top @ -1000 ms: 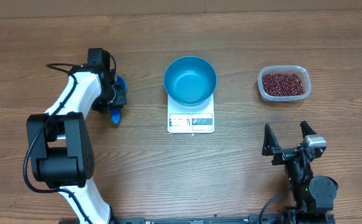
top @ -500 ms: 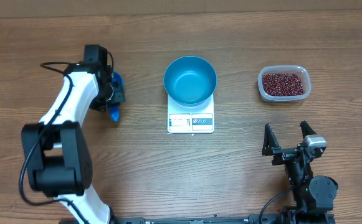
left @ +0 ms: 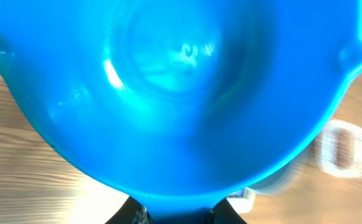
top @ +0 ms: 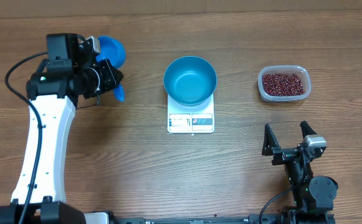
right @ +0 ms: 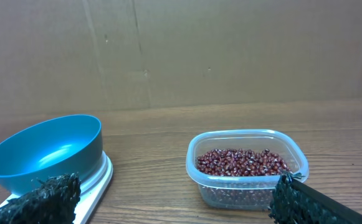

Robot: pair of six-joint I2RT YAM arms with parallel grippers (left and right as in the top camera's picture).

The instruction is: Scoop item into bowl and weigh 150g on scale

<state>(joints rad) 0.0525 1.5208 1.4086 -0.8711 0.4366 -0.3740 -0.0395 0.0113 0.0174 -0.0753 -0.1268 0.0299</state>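
Wooden bench before a plain cardboard wall. The left pincer (top: pixel 111 81) is clamped on the handle of a small blue scoop (top: pixel 110 48). A second ago the scoop lay on the bench at the left; it is now lifted clear and turned, and its empty cup fills the left wrist view (left: pixel 181 93). This suggests the pick-up is complete and the scooping itself has not begun. The item, a heap of small red-brown beans (top: pixel 283 83), lies untouched in a clear tub (top: pixel 261 87) at the far right, well apart from the scoop. The blue bowl (top: pixel 190 79) sits empty on the white scale (top: pixel 191 122) at centre, between scoop and tub. The right pincer (top: pixel 286 134) rests near the front edge with its jaws wide apart, holding nothing; it has not moved. The scale carries a display strip and coloured labels along its front edge, probably maker's markings, but they are too small to read.
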